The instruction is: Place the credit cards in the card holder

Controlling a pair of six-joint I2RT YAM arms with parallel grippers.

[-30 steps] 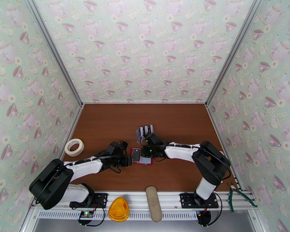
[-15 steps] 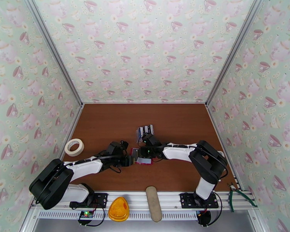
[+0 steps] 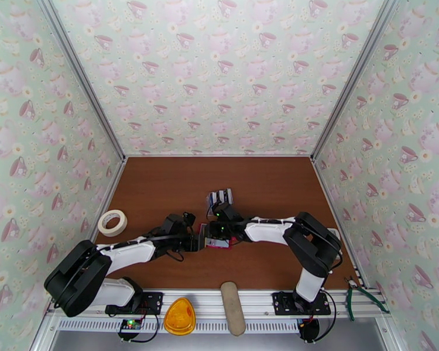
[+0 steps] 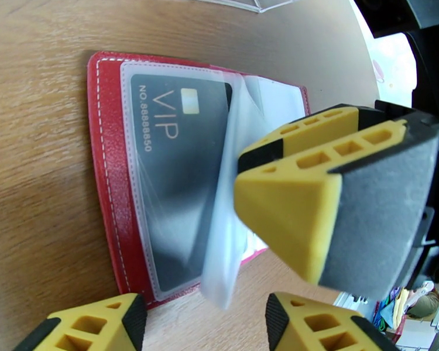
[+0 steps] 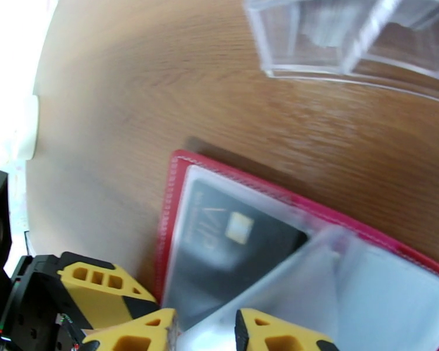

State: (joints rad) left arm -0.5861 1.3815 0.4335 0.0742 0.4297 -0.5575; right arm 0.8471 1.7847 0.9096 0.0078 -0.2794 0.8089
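Whether right gripper point(image 5: 205, 329) clamps the lifted clear sleeve point(image 4: 225, 229) is indeterminate; left gripper point(image 4: 199, 323) gapes empty. Open, the red card holder point(image 4: 102, 141) displays a black VIP card point(image 4: 178, 171).

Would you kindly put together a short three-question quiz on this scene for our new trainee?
1. True or false: the small red leather-like folding card holder lies folded shut on the brown wooden table.
2. Which word is printed on the thin black card tucked inside it? A) GOLD B) VIP C) BANK
3. Fill in the blank: in the top view, the white ring-shaped tape roll lies near the table's ___ edge.
Key: 1 false, it lies open; 2 B; 3 left.
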